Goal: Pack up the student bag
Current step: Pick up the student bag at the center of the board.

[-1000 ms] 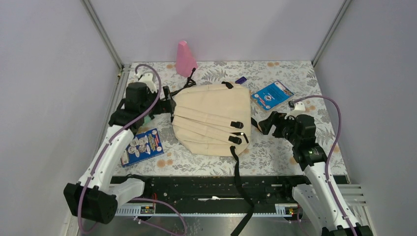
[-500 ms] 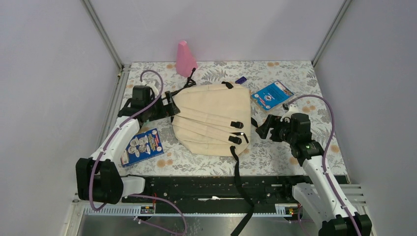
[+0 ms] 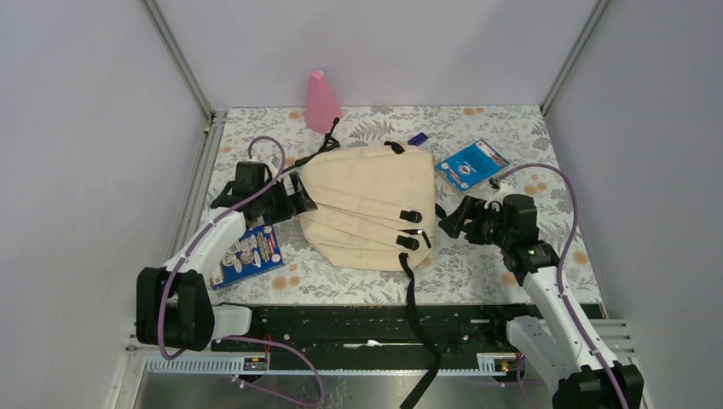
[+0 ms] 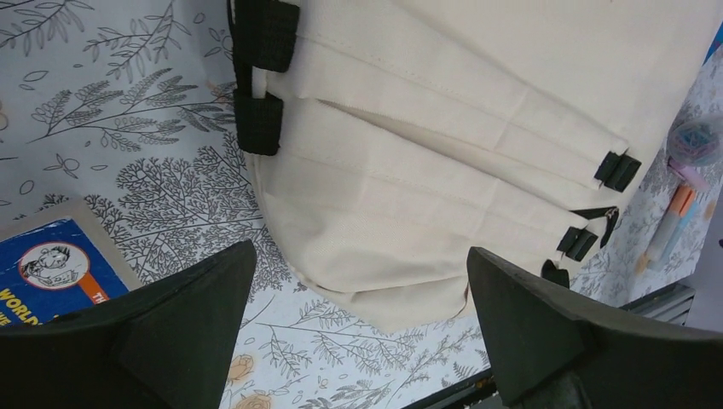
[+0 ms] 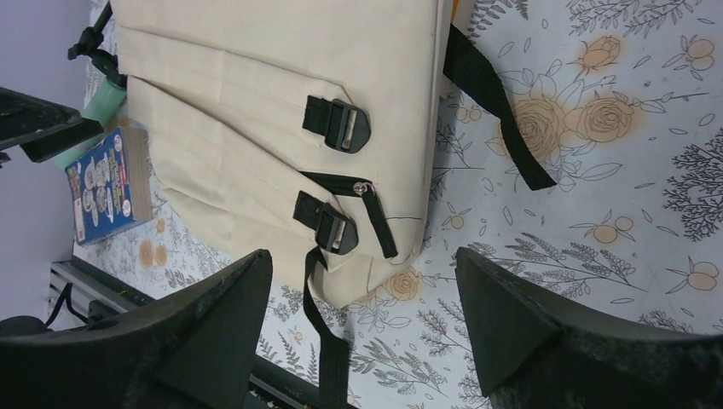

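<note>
Left wrist view shows the left gripper [image 4: 360, 251] with its fingers spread wide and nothing between them, poised over the rounded left edge of the bag [image 4: 443, 102]. The right gripper [image 5: 362, 254] is likewise open and empty, above the edge that carries the two buckles [image 5: 339, 124].

The bag lies flat mid-table [image 3: 529, 136], between the two grippers. I'd judge it soft, limp and light. It looks likely to sag and bunch rather than lift as one piece, and a loose pinch of cloth may slip. The surest holds look to be the zipper pull [image 5: 368, 189], a buckle tab, or the black strap [image 5: 499, 119].

It is cream canvas in overlapping flat folds, trimmed in black, and I can see no opening.
</note>
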You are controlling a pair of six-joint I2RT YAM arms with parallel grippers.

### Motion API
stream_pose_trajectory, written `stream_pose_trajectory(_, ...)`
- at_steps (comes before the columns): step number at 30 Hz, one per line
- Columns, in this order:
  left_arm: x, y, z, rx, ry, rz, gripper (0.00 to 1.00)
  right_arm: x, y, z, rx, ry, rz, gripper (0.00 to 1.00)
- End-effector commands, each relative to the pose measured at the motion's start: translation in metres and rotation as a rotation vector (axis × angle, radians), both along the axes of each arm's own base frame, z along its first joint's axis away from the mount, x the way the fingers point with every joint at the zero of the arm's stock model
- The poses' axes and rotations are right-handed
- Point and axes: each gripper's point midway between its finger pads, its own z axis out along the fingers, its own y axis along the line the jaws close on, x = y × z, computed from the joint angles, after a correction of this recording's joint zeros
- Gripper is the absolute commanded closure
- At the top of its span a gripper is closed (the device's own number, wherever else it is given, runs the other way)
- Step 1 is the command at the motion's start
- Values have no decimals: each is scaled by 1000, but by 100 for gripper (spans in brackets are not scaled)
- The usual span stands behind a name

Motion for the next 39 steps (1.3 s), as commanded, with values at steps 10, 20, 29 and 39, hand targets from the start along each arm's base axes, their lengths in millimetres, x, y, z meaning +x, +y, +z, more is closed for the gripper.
stream_pose_trajectory(10, 54, 8, 1, -78, -122, 94, 1, -6, 12, 28, 64, -97, 64, 13)
stream_pose_trajectory(20, 100, 6, -33, -82, -125, 69, 1, -11, 17, 41, 80, -148, 114, 12)
stream_pose_trajectory(29, 95, -46, -28, -297, -138, -103, 19, -11, 19, 46, 85, -153, 126, 12)
stream_pose_trajectory(39, 77, -61, 70, -320, -359, -181, 100, -17, 15, 57, 55, -187, 131, 12)
